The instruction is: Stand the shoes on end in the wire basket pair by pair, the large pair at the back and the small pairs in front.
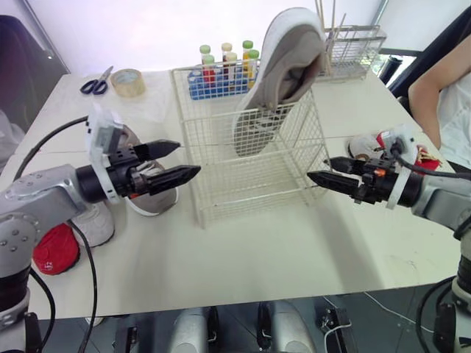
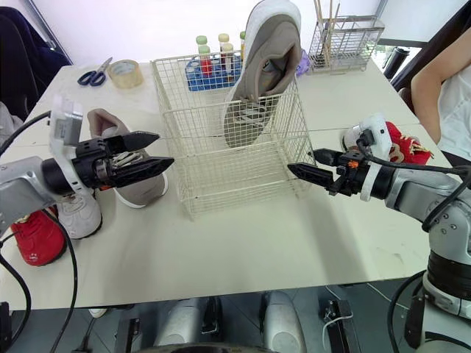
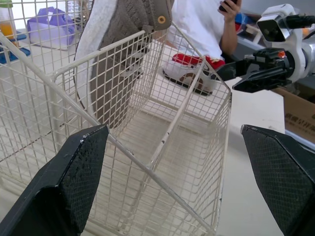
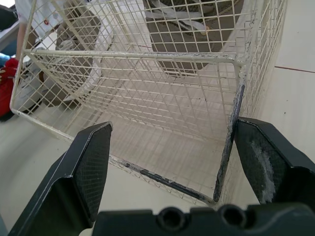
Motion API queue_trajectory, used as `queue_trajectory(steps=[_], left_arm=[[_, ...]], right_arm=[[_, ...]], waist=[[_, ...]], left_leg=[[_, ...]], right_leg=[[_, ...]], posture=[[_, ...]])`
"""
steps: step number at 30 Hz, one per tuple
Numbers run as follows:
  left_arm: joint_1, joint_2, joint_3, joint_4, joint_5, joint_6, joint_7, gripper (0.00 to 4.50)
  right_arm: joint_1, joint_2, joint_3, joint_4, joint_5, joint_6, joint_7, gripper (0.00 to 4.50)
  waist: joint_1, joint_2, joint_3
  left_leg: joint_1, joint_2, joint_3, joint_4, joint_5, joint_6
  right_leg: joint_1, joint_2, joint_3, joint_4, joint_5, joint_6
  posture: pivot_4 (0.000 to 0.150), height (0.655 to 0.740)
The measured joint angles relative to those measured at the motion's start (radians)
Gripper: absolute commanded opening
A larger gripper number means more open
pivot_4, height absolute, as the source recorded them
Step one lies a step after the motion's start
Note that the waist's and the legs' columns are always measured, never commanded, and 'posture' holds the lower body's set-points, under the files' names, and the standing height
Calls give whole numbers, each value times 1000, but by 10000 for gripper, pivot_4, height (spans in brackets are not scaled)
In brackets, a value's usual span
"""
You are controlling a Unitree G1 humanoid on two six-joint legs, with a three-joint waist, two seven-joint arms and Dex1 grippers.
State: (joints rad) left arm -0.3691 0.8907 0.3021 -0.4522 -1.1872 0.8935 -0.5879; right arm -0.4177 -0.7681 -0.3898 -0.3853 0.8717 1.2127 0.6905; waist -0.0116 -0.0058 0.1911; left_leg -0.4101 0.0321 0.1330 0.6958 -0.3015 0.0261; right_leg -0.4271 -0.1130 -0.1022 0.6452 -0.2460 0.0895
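Robotics laboratory setting: a white worktop [image 1: 294,257] bearing assorted props, namely scissors [image 1: 96,84], a tape roll [image 1: 127,81], a blue rack of capped bottles [image 1: 212,87] and a wire holder [image 1: 355,50], with a person [image 1: 441,99] at its edge.

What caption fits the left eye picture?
Grey shoe upright in the wire basket; left end effector and right end effector open beside it.

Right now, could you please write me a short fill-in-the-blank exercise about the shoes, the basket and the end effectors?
The wire basket holds ___ grey shoe, stood on end.
The left end effector and the right end effector are both ___, holding nothing.
Next to the roll of tape lie the ___.
Missing words: one; open; scissors.
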Motion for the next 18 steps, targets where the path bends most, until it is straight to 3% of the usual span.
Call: queue_trajectory(steps=[12, 18], left_arm=[[0, 1, 0, 8, 19, 0, -11, 45000], [21, 80, 37, 73, 68, 0, -82, 45000]], right_arm=[[30, -17, -13, -67, 136, 58, -35, 40700], [88, -197, -36, -13, 91, -9, 55, 40700]], waist=[[-1, 0, 0], [5, 0, 0]], left_leg=[[0, 0, 0, 0, 0, 0], [0, -1, 0, 0, 0, 1]], right_leg=[[0, 0, 0, 0, 0, 0], [0, 0, 0, -1, 0, 0]], posture=[[1500, 7400], [1500, 7400]])
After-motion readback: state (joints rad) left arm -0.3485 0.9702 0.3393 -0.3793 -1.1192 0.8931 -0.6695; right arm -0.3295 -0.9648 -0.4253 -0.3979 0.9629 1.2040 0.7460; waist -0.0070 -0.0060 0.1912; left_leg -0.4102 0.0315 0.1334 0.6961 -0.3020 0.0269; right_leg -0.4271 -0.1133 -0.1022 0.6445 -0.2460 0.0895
